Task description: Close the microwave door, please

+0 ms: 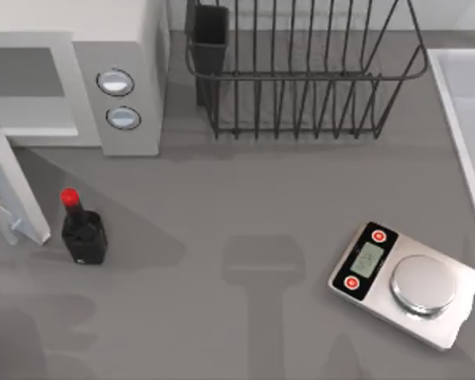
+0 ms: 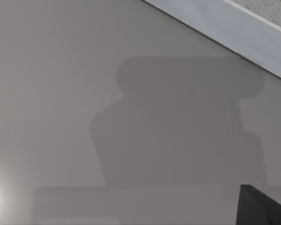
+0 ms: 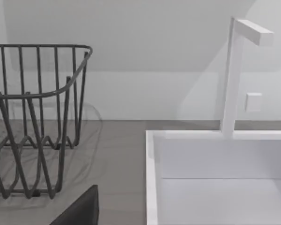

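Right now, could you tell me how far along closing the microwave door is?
Nothing looks done: the microwave door stands swung open at the table's left, away from the microwave. Nothing is in hand; no claw touches it. All the closing push is left; the small bottle stands beside the door.

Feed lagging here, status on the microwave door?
White-framed microwave door open, swung out at table's left. Small dark red-capped bottle stands beside it. Grippers: empty.
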Action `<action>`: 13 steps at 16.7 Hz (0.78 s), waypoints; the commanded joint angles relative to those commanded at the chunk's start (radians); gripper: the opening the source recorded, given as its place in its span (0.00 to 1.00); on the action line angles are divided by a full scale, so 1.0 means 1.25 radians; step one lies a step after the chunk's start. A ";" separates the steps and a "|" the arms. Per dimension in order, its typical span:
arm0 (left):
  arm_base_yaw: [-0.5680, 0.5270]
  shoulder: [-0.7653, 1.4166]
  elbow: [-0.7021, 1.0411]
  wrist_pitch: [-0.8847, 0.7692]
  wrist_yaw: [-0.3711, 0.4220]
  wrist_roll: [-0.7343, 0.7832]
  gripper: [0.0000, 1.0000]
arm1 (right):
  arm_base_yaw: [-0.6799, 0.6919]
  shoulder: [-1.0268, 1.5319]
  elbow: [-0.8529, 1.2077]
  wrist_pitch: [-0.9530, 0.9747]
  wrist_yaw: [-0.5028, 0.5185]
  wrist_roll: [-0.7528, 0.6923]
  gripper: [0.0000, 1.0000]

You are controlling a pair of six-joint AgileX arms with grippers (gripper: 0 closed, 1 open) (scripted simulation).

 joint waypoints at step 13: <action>-0.316 -0.126 -0.077 0.013 -0.210 -0.241 0.00 | 0.000 0.000 0.000 0.000 0.000 0.000 1.00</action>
